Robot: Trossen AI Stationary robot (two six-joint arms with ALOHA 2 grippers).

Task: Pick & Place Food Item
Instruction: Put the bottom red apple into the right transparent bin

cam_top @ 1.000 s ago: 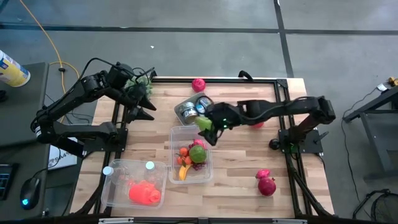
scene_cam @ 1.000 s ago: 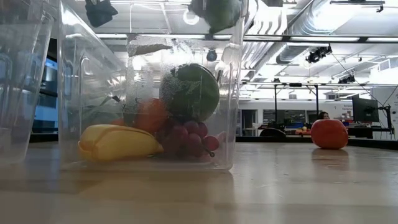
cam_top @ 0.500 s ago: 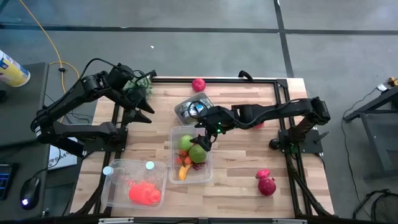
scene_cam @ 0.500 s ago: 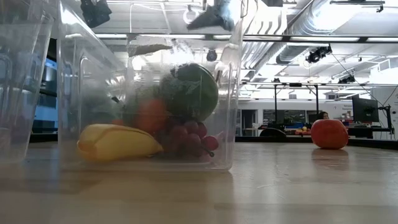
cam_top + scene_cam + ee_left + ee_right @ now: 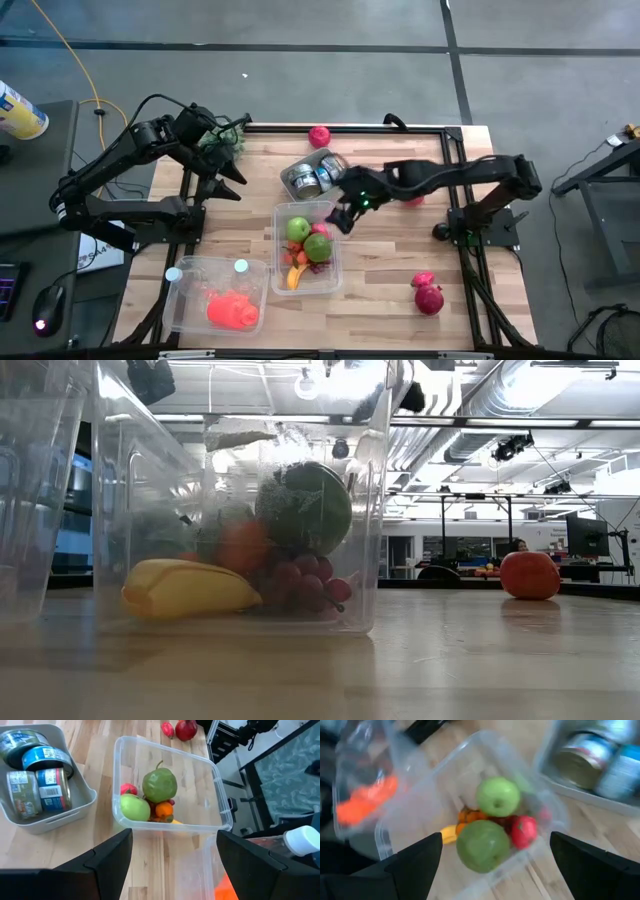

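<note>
A green apple (image 5: 297, 229) lies in the clear container (image 5: 277, 262) in the middle of the table. It rests beside a larger green fruit (image 5: 318, 247), near a banana (image 5: 190, 588), an orange (image 5: 163, 810) and grapes (image 5: 305, 582). My right gripper (image 5: 343, 217) hovers open just above the container's far right corner, with nothing between its fingers. My left gripper (image 5: 230, 178) stands open over the table's far left part, empty, pointing toward the container.
A grey tray of cans (image 5: 314, 174) stands just beyond the container. A second clear container (image 5: 196, 272) with an orange item (image 5: 232, 311) sits at the near left. Red fruits lie at the near right (image 5: 427, 294) and the far edge (image 5: 319, 135). A tomato (image 5: 530, 575) lies by the right arm.
My right gripper has let go of the green apple that it held above the container. The apple has dropped into the container's far left corner, beside the larger green fruit. The gripper has rolled and drawn back a little toward the table's right edge.
</note>
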